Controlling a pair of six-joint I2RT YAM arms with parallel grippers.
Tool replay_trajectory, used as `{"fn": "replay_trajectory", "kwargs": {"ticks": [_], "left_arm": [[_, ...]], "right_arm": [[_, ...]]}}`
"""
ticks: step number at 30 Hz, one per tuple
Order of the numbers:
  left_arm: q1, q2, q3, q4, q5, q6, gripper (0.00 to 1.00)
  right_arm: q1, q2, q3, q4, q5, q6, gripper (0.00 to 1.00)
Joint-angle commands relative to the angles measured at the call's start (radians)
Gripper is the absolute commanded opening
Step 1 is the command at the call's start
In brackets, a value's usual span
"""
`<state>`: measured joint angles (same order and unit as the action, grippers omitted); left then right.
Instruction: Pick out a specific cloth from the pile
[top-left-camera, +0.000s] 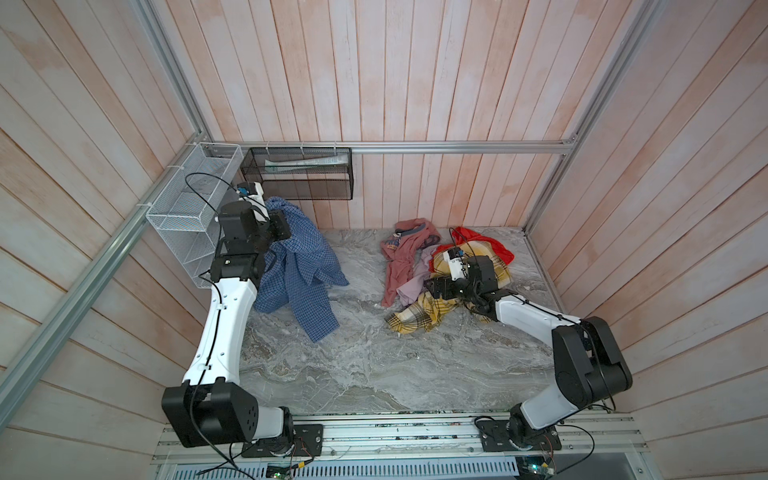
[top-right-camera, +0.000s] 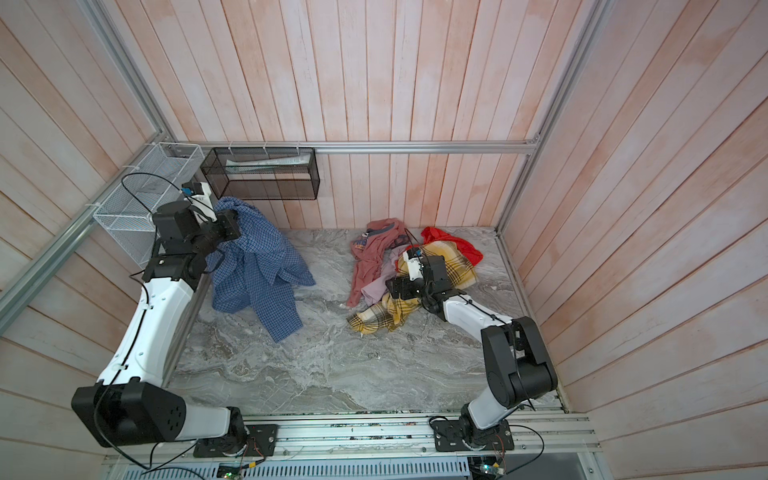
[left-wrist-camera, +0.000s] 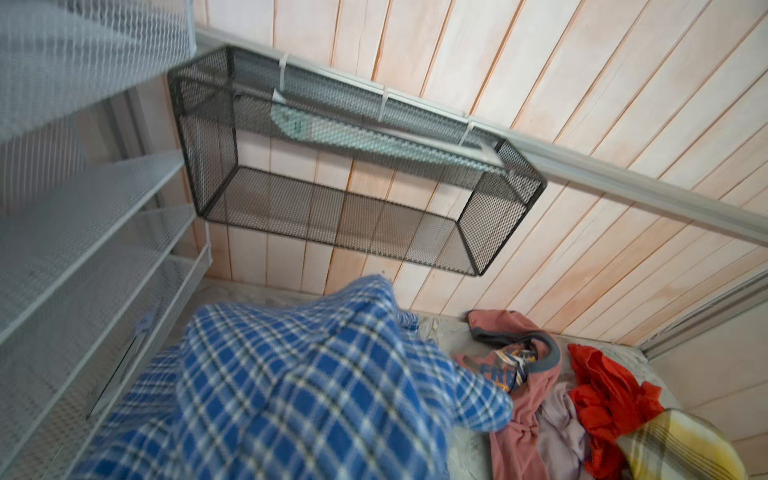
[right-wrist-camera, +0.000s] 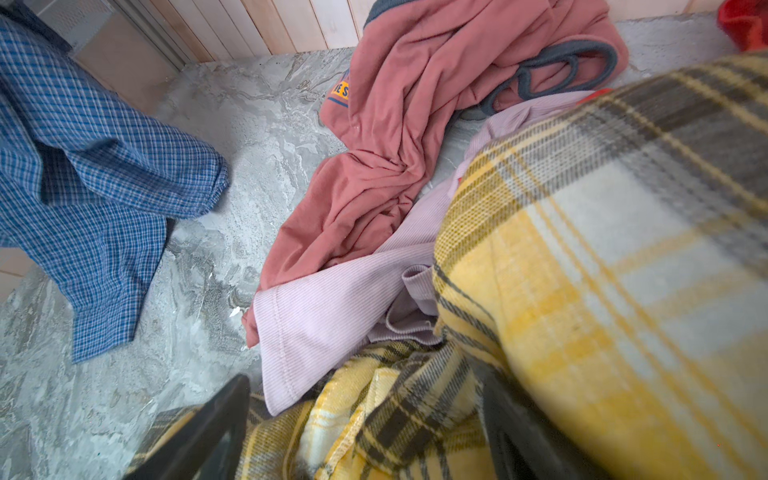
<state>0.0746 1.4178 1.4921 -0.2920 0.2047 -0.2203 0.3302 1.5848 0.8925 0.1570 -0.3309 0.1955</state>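
The left gripper (top-left-camera: 283, 227) is clamped on the blue checked shirt (top-left-camera: 303, 266), which hangs well apart from the pile (top-left-camera: 399, 257). The right gripper (top-left-camera: 433, 287) rests with jaws apart on the yellow plaid cloth (top-left-camera: 419, 311). Risk: the shirt may slip from a thin pinch, or snag the white wire basket (top-left-camera: 183, 216) just beside it.

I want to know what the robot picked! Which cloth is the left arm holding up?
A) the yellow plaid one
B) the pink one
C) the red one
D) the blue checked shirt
D: the blue checked shirt hangs from the shut left gripper, well apart from the pile.
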Motion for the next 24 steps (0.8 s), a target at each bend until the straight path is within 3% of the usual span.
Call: {"fn": "replay_trajectory", "kwargs": {"ticks": [1,9,18,24], "left_arm": [[0.000,-0.025,0.028,0.073,0.057,0.008,0.00],[0.007,-0.027,-0.252,0.214,0.120,-0.065,0.00],[0.007,-0.013,-0.436,0.281,0.118,-0.080,0.00],[-0.031,-0.030,-0.585,0.277,0.021,-0.089,0.00]], "right_arm": [[-0.005,-0.027,-0.017,0.001,0.006,0.015,0.88],[-0.005,-0.018,-0.004,-0.017,0.009,0.010,0.88],[-0.005,-0.018,-0.010,-0.020,0.020,0.013,0.88],[-0.004,-0.004,-0.001,-0.027,0.014,0.012,0.88]]}}
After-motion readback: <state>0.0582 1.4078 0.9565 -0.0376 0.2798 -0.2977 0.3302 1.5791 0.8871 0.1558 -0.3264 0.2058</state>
